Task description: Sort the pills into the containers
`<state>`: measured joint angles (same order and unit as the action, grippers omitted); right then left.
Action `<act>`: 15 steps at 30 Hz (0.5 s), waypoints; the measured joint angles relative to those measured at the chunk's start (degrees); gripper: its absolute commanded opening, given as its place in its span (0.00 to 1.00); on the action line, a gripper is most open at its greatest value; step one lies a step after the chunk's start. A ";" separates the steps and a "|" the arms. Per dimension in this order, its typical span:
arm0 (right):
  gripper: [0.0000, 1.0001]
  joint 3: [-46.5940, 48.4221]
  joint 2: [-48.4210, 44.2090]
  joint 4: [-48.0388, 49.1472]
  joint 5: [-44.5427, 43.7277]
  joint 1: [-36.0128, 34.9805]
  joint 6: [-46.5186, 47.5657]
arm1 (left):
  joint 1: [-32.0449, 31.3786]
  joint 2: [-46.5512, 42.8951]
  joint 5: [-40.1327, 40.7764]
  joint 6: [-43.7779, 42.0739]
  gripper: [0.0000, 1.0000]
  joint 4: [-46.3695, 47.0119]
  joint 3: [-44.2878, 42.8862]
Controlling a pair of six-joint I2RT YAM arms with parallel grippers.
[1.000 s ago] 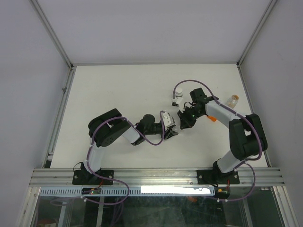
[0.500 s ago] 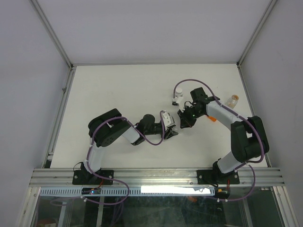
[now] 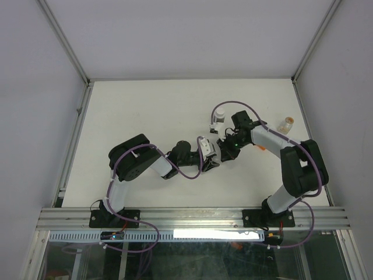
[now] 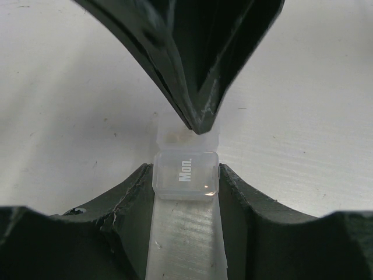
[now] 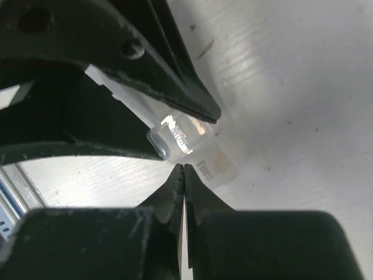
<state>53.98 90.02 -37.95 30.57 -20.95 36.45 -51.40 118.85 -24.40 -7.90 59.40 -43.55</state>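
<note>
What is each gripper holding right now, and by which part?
Left gripper clamps the clear pill box by its two long sides. Right gripper is shut, holding nothing.

- A white counter point(image 3: 145, 111) is seen, walled on three sides.
- A tan-orange vial point(image 3: 285, 123) is stood upright near its right edge.
- A small pale bottle point(image 3: 216, 123) is set near the middle.

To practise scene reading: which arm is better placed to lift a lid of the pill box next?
Right, probably: the right pincer, shut, points at a lid edge of the pill box, while the left pincer is busy clamping it.
</note>
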 measured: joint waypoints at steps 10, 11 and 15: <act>0.00 1.25 2.08 0.42 2.54 0.00 -1.33 | 0.02 0.02 -0.24 -0.02 0.24 0.04 -0.04; 0.00 1.25 1.99 0.04 3.17 0.20 -1.01 | 0.02 0.02 -0.24 0.00 0.24 0.04 -0.04; 0.03 1.25 0.96 -1.51 6.82 1.75 0.15 | 0.04 0.02 -0.24 0.04 0.36 0.02 -0.04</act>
<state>55.22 90.98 -39.46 37.39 -19.20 36.60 -51.35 118.87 -24.64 -7.86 59.42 -43.59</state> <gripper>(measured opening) 0.012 0.438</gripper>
